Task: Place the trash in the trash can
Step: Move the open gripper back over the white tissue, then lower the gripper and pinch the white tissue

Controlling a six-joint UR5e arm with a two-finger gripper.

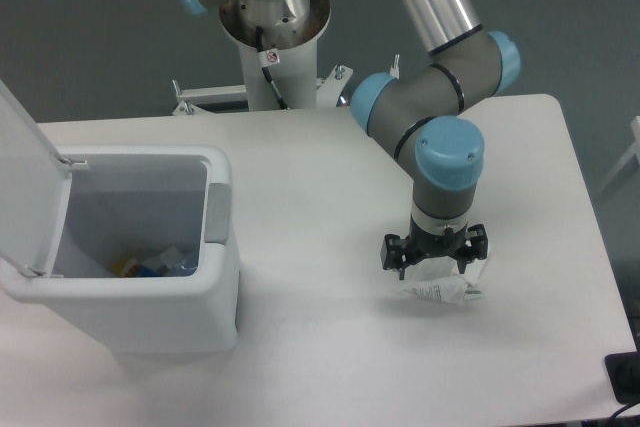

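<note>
The jaws are standing spread wide, straddling the crumpled wrapper [441, 289] without closing on it, as the gripper [434, 258] is coming down over it on the white table [330, 177]. The trash can [140, 317] is sitting well apart with its lid [25, 187] tipped up, and the crushed bottle [160, 264] is lying inside it.
</note>
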